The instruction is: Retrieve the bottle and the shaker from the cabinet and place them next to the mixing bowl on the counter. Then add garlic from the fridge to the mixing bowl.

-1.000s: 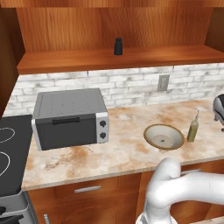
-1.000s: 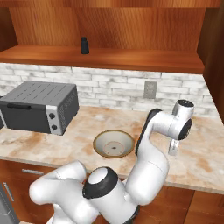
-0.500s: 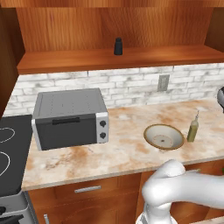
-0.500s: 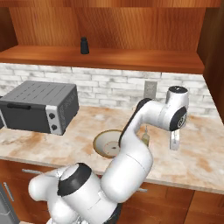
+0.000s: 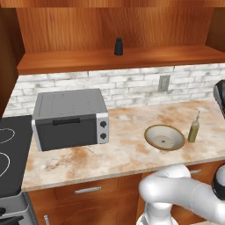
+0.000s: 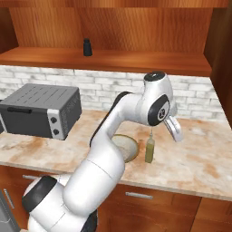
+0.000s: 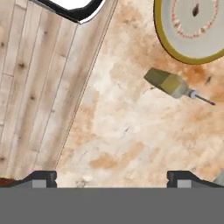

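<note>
Bottle (image 5: 193, 131): stands on tabletop, just beside mixing bowl (image 5: 165, 137), near right edge.
Gripper (image 7: 112, 177): has lifted clear; jaws spread, empty.
Shaker (image 5: 118, 46): on cabinet shelf (image 5: 66, 61); fetch next.

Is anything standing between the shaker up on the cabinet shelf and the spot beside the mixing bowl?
Nothing visible does. The shaker stands alone on the cabinet shelf, and the counter left of the mixing bowl is bare. The bottle already stands at the bowl's right.
</note>
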